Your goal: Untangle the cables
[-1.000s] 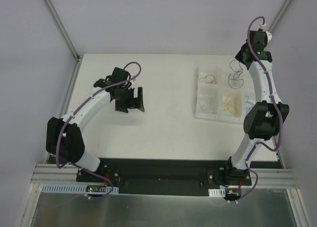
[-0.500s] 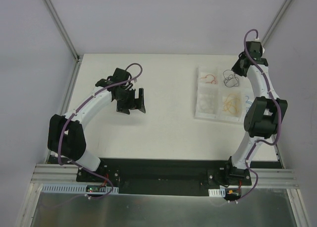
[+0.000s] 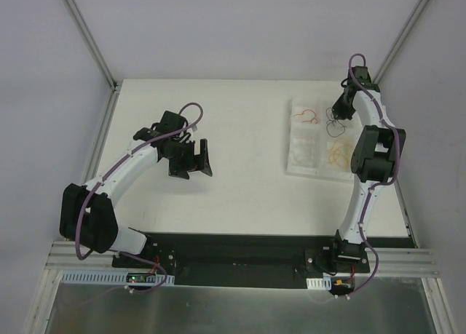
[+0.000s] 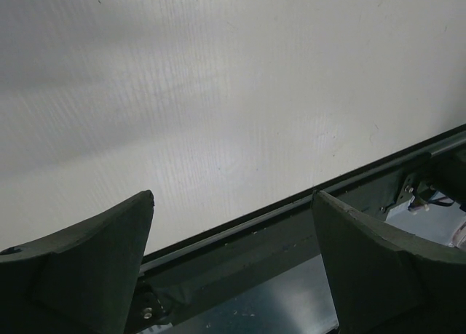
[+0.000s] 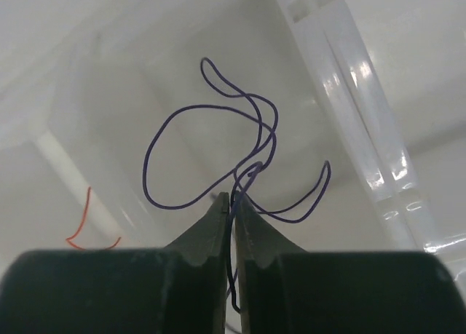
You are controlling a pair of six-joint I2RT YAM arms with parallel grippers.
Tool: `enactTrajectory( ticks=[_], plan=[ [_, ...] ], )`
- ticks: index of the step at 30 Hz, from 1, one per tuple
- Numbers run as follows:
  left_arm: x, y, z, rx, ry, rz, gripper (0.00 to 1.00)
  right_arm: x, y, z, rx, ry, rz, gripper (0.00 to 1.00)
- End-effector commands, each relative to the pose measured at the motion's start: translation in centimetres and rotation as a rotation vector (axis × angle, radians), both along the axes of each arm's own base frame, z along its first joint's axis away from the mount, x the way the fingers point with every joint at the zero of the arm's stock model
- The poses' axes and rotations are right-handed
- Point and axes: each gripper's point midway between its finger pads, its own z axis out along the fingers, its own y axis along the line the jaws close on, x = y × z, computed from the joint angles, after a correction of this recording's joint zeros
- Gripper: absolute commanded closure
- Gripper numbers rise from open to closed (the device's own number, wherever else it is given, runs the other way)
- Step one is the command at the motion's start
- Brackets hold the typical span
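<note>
Now, right end effector (image 5: 233,201): we see it pinched shut on the blue wire (image 5: 145,167).
Blue wire: its loops spread over a compartment of the clear tray (image 5: 342,79).
Red wire (image 5: 86,221): neighbouring compartment.
Left end effector (image 4: 231,199): we see its jaws wide apart over the tabletop (image 4: 218,94).

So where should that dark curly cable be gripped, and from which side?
At the spot where its strands cross, coming straight down from above: the dark cable is hair-thin, its loops splay wide, and only there do strands bunch. The right gripper seems pinched there now.
</note>
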Motion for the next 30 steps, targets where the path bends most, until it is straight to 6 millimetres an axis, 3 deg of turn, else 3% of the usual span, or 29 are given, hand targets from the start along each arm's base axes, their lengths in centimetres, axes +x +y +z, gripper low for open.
enactTrajectory(
  ticks=[1,3,11,15,20,26,30],
  plan=[
    [-1.4,0.0,1.7,-0.060,-0.034,0.010,0.12,-0.8,-0.6,1.2,-0.049,0.036,-0.042,0.89],
    [-2.2,0.1,1.8,-0.071,-0.036,0.010,0.12,-0.8,-1.0,1.2,-0.079,0.056,-0.022,0.85],
    [-5.4,1.3,2.2,-0.078,-0.062,0.012,0.12,-0.9,-1.4,4.0,-0.149,0.067,0.114,0.60],
    [-5.9,1.8,2.6,-0.069,-0.082,0.008,0.11,-3.0,-0.8,4.0,-0.130,0.114,0.145,0.43],
    [-6.3,1.7,2.5,-0.080,-0.074,0.004,0.11,-4.8,-0.3,4.2,-0.126,0.095,0.200,0.28],
    [-6.5,1.6,2.0,-0.080,-0.046,0.007,0.11,-6.2,-1.0,3.6,-0.150,0.148,0.224,0.28],
    [-6.2,1.4,1.8,-0.081,-0.036,0.014,0.11,-6.1,-1.2,4.6,-0.125,0.105,0.192,0.28]
  ],
)
